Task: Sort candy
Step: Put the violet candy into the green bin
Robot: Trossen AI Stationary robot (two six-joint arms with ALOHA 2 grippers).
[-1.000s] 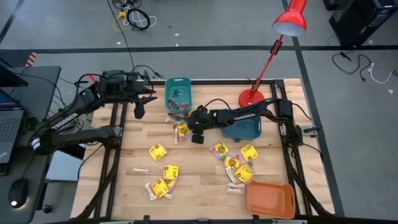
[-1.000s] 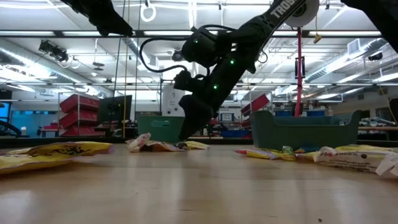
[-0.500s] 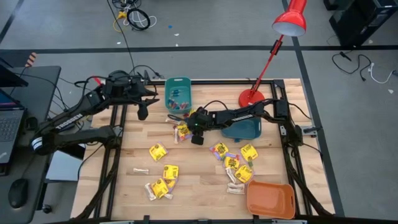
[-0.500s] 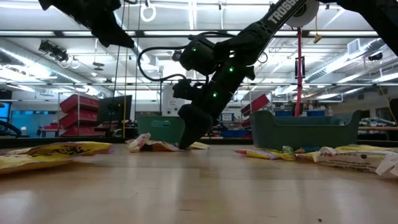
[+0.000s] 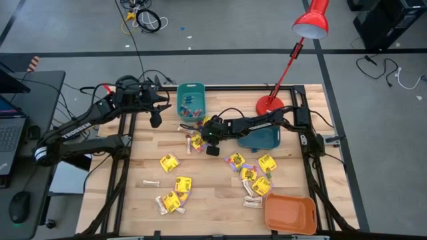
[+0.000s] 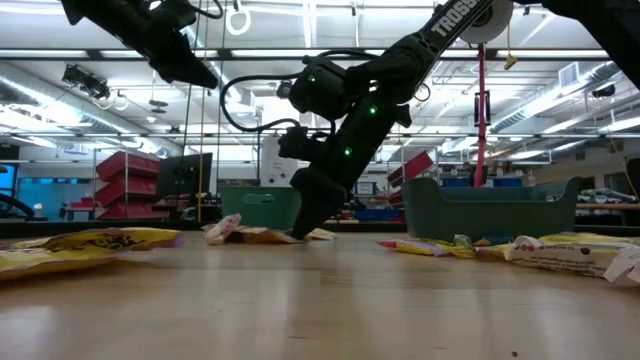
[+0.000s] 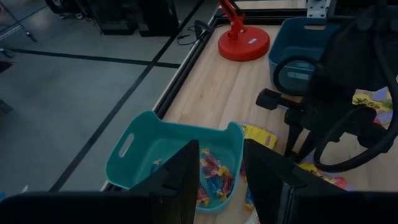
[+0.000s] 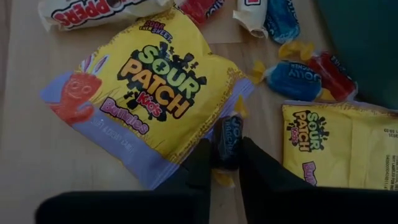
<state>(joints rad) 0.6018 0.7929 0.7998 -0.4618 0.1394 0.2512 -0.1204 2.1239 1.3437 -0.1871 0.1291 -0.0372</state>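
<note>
A: R gripper (image 8: 222,163) – where's it at?

B: Down on the bench (image 5: 213,200), near the far edge, mid-width, just in front of the teal bin (image 5: 191,101). Fingers (image 8: 194,168) narrow, pinched on a small dark-wrapped sweet (image 8: 226,142) w/ yellow twisted ends. Sweet sits at the edge of a yellow Sour Patch packet (image 8: 149,93), touching it.

A: Lifted?

B: Not yet. In the low view the tip is right at the bench surface.

A: L gripper (image 7: 217,180)?

B: Up in the air off the far left corner, just beside the teal bin's left side. Fingers apart a moderate gap, nothing between them. Wrist view looks past them into the teal bin.

A: What's in that bin?

B: Small wrapped pieces (image 7: 214,177), blue + red, at the bottom.

A: Rest of the candy?

B: Spread over the bench. Second yellow packet (image 8: 336,144) just beside the R gripper, blue and red twist-wrapped pieces (image 8: 305,73) near it. More yellow packets (image 5: 175,190) toward the near left, another bunch (image 5: 252,172) right of centre, pale stick piece (image 5: 151,182) near the left edge.

A: Other bins?

B: Dark teal bin (image 5: 263,139) near the far right under the R arm, orange bin (image 5: 290,213) at the near right corner. Red lamp (image 5: 270,103) base at the far edge, right side.
</note>
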